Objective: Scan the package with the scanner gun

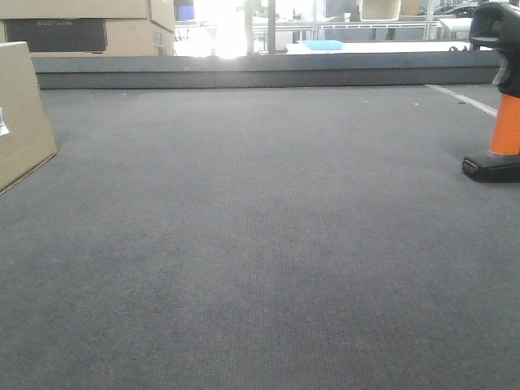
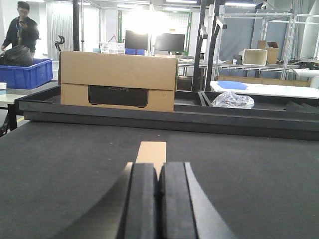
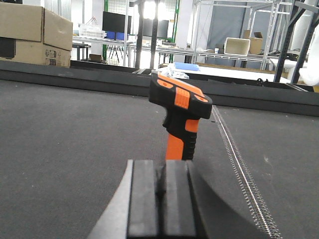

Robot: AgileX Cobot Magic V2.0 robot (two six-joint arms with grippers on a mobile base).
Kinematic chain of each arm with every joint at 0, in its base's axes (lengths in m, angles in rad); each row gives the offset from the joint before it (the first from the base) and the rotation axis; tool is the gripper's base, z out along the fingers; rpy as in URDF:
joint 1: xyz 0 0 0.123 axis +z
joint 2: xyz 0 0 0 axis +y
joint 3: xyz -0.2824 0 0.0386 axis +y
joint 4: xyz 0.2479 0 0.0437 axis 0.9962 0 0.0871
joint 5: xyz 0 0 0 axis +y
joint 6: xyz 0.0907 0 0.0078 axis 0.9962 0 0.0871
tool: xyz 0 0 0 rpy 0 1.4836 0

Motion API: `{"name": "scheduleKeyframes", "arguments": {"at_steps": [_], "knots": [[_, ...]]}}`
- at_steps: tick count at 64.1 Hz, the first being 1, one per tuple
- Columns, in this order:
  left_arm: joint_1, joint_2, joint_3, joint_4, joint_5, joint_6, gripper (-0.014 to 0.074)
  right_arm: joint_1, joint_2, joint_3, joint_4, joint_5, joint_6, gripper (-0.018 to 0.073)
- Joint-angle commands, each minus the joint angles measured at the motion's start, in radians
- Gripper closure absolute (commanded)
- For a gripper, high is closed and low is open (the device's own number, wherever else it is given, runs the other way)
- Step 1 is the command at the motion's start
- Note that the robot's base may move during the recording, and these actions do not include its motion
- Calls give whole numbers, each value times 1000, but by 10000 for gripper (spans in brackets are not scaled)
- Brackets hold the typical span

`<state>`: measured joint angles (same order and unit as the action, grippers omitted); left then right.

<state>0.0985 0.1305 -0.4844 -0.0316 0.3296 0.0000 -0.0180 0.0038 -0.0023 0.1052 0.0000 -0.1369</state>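
The package (image 1: 20, 114) is a tan cardboard box at the far left of the front view, with a bit of white label on its left edge. From the left wrist view it shows as a narrow tan face (image 2: 151, 152) on the dark mat just beyond my left gripper (image 2: 158, 172), which is shut with nothing in it. The scanner gun (image 3: 178, 117) stands upright on its foot, orange handle below a black and orange head. It is right ahead of my right gripper (image 3: 161, 172), whose jaws are shut and empty. The front view catches the scanner gun (image 1: 504, 122) at the right edge.
A large cardboard carton with a dark panel (image 2: 118, 82) sits behind a raised dark rail (image 1: 260, 71) at the mat's far edge. A zipper-like seam (image 3: 239, 164) runs along the mat right of the scanner. Beyond are a blue bin (image 2: 27, 72), a person (image 2: 20, 25) and racks.
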Motion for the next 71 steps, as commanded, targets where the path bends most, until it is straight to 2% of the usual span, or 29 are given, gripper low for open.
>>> {"name": "scheduleKeyframes", "arguments": {"at_steps": [1, 30, 45, 50, 59, 67, 71], "knots": [[-1, -5, 1, -7, -14, 0, 708, 0, -4, 2, 3, -15, -1, 727], [-1, -5, 1, -7, -14, 0, 708, 0, -4, 2, 3, -15, -1, 727], [-1, -9, 25, -7, -59, 0, 708, 0, -4, 2, 3, -15, -1, 727], [-1, -9, 74, -18, -91, 0, 708, 0, -4, 2, 3, -15, -1, 727], [-60, -24, 215, -18, -198, 0, 708, 0, -4, 2, 3, -15, -1, 727], [-130, -47, 330, 32, -253, 0, 708, 0, -4, 2, 3, -15, -1, 727], [-139, -67, 379, 42, -310, 0, 708, 0, -4, 2, 3, -15, -1, 727]]}}
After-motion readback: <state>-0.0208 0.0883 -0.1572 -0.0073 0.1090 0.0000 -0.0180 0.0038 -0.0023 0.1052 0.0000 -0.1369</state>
